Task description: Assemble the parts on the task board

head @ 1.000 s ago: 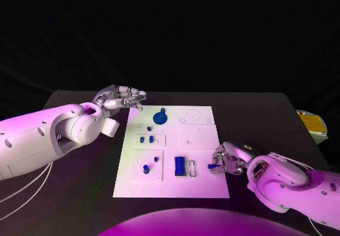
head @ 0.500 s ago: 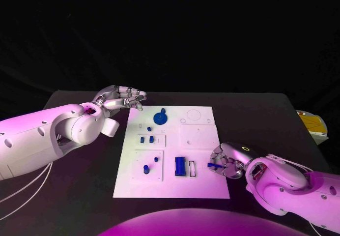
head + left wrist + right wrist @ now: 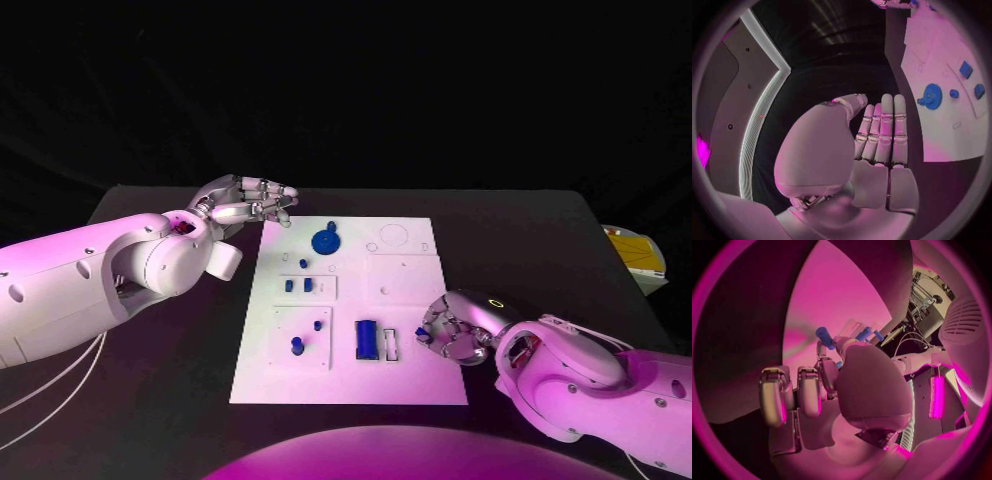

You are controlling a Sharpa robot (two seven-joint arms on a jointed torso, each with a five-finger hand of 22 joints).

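The white task board [image 3: 408, 380] lies mid-table. On it are a blue gear [image 3: 327, 239], three small blue pieces [image 3: 294, 285], two blue pegs [image 3: 297, 343] and a blue block [image 3: 366, 338] next to a white-rimmed slot [image 3: 391, 342]. My right hand [image 3: 457, 335] is over the board's right edge, fingers curled, pinching a small blue part [image 3: 423, 334] just right of the slot. In the right wrist view a blue peg [image 3: 824, 335] shows at its fingertips. My left hand [image 3: 247, 200] hovers off the board's far left corner, holding nothing. The left wrist view shows its fingers [image 3: 882, 131] straight, with the gear [image 3: 931, 96] beyond them.
A yellow object [image 3: 636, 250] lies at the table's right edge. Bare black table [image 3: 173, 400] surrounds the board on both sides. The board's far right quarter carries printed outlines [image 3: 392, 237].
My right hand has shifted slightly left toward the slot and its fingers have drawn in round the blue part, which now sticks out less. The left hand has not moved.
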